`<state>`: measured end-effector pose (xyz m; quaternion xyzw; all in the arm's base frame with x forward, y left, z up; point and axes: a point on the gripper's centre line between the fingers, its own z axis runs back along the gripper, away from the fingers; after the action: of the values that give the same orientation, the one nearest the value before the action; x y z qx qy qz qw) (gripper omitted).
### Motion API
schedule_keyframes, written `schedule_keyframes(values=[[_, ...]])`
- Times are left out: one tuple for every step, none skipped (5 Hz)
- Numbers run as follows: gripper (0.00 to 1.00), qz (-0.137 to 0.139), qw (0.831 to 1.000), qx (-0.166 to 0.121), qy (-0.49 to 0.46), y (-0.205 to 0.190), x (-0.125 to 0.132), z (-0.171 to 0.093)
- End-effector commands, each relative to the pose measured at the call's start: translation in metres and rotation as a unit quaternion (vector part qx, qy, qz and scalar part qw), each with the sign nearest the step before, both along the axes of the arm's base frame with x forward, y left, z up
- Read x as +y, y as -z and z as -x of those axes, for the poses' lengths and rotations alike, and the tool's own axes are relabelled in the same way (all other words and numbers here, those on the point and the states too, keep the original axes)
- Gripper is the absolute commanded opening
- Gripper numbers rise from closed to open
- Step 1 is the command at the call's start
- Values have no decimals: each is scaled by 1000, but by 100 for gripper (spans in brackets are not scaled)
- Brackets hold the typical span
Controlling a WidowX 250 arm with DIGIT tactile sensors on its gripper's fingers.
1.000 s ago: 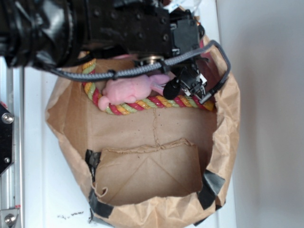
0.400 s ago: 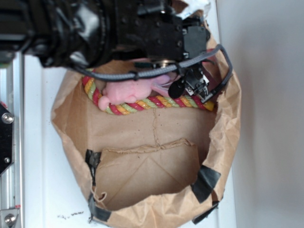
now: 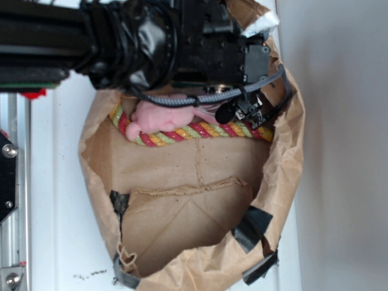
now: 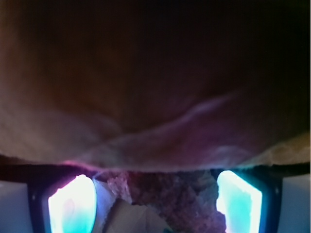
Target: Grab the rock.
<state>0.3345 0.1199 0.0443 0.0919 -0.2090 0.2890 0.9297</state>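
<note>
In the wrist view the rock [image 4: 181, 200], a rough dark brown-grey lump with a pale broken face, fills the space between my gripper's [image 4: 155, 196] two glowing pads [image 4: 73, 204]. It reaches both pads, so the jaws are shut on it. Brown paper of the bag [image 4: 155, 97] fills the view just beyond. In the exterior view my gripper [image 3: 244, 112] is down inside the top right corner of the crumpled paper bag [image 3: 200, 182]. The black arm [image 3: 151, 42] covers the rock there.
A pink plush toy [image 3: 160, 115] lies on a red, yellow and green rope [image 3: 182, 133] inside the bag, just left of the gripper. The bag's wall [image 3: 285, 133] stands close on the gripper's right. A metal rail [image 3: 9, 182] runs along the left edge.
The arm has shifted to the right and further over the bag. The bag's left wall has pulled inward and its right rim has tilted.
</note>
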Motion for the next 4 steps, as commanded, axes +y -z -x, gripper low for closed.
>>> schedule_keyframes(values=[[100, -19, 1000, -18, 10, -13, 4, -16], [0, -22, 1000, -20, 7, -12, 4, -15], [0, -23, 1000, -20, 7, -14, 4, -14], [0, -19, 1000, -20, 4, -16, 4, -12]])
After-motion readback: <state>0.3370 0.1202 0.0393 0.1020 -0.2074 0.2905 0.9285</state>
